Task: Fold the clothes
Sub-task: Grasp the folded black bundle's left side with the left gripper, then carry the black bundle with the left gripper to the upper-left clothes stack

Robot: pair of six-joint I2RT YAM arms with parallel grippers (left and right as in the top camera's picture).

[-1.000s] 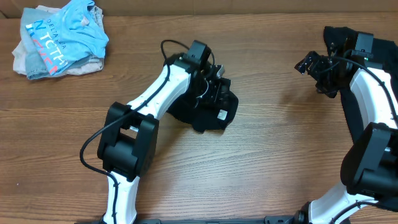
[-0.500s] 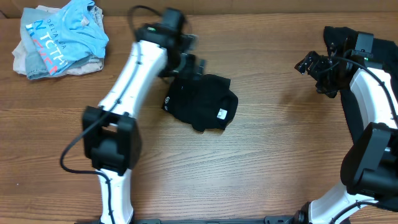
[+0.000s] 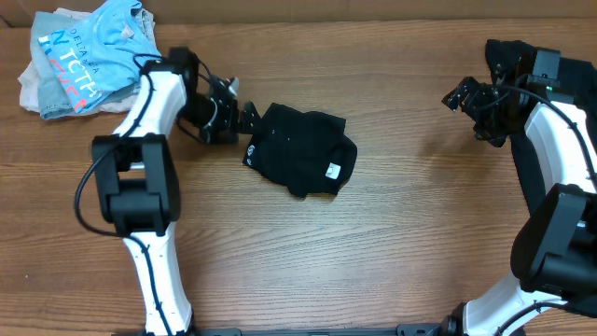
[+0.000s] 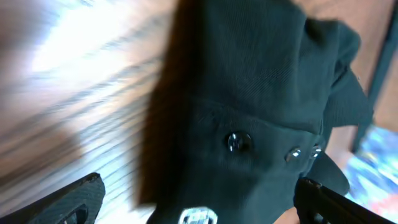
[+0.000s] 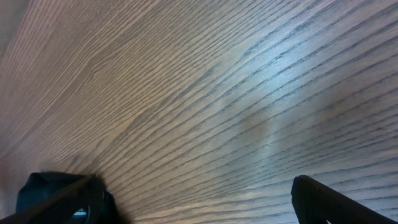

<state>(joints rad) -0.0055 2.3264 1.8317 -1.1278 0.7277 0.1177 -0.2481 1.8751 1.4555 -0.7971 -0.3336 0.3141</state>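
A folded black garment [image 3: 303, 154] with a small white tag lies on the wooden table near the middle. My left gripper [image 3: 244, 116] is open and empty just left of it, at its upper left corner. The left wrist view shows the black cloth [image 4: 249, 93] with snap buttons between the spread fingers [image 4: 198, 202]. A pile of unfolded clothes [image 3: 89, 58], light blue on top, sits at the far left corner. My right gripper [image 3: 459, 96] is open and empty above bare wood at the far right; its fingers [image 5: 199, 199] frame only table.
The wooden table [image 3: 392, 233] extends in front of and to the right of the black garment. The right arm's base and links stand along the right edge [image 3: 560, 187]. The left arm's links run down the left side [image 3: 140, 196].
My left arm has swung left off the black garment, from above it to its left edge, leaving it lying folded. The right arm has not moved.
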